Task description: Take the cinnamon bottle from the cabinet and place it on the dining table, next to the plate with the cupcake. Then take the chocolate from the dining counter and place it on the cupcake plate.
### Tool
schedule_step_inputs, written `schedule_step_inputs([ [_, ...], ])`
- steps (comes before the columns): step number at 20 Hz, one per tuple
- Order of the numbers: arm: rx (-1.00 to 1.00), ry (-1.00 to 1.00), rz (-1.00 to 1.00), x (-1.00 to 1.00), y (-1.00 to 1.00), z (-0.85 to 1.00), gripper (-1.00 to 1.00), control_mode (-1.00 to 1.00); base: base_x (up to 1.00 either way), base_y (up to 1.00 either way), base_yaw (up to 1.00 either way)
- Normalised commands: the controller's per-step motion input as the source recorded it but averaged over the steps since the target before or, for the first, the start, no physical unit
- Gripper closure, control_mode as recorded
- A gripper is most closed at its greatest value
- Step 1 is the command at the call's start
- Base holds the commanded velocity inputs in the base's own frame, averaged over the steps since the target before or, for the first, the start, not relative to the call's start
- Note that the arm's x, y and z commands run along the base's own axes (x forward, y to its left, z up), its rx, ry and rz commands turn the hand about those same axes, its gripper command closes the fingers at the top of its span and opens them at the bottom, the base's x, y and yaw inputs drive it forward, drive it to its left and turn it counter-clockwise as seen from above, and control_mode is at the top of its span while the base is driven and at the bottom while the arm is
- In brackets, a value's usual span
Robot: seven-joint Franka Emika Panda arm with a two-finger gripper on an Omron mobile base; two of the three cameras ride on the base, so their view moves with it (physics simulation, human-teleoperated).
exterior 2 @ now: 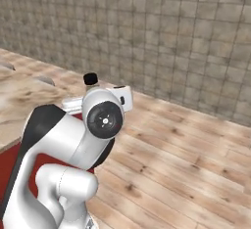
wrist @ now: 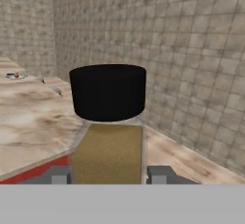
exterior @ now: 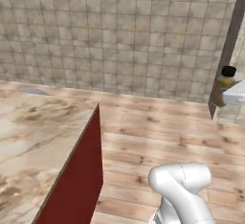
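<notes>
Cinnamon bottle in transit to the dining table

Dining table (exterior: 28,137) lies to the left, its far end carrying what appears to be the plate (wrist: 16,76). Carry level, lower upright beside that plate, then release. Cinnamon bottle (wrist: 108,137) stands upright between the fingertips (wrist: 60,175), clear of the tabletop; gripper (wrist: 109,174) pinches its tan body below the black cap

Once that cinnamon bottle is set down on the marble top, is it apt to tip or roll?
Likely tippy: the cinnamon bottle looks slim and tall, with a wide black cap on top. On its side, the boxy body would probably not roll. It looks rigid, and the gripper pinches it low on the body.
</notes>
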Motion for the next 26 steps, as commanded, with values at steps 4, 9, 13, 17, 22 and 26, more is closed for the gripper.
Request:
schedule_step_inputs([
  [4, 0.00, 0.00, 0.00, 0.00, 0.00, 0.00, 1.00, 1.00, 1.00, -0.51, 0.40],
  [9, 0.00, 0.00, 0.00, 0.00, 0.00, 0.00, 1.00, 1.00, 1.00, -0.57, 0.41],
  [13, 0.00, 0.00, 0.00, 0.00, 0.00, 0.00, 1.00, 1.00, 1.00, -0.59, 0.42],
  [17, 0.00, 0.00, 0.00, 0.00, 0.00, 0.00, 1.00, 1.00, 1.00, -0.56, 0.44],
  [22, 0.00, 0.00, 0.00, 0.00, 0.00, 0.00, 1.00, 1.00, 1.00, -0.55, 0.47],
  [26, 0.00, 0.00, 0.00, 0.00, 0.00, 0.00, 1.00, 1.00, 1.00, -0.56, 0.48],
])
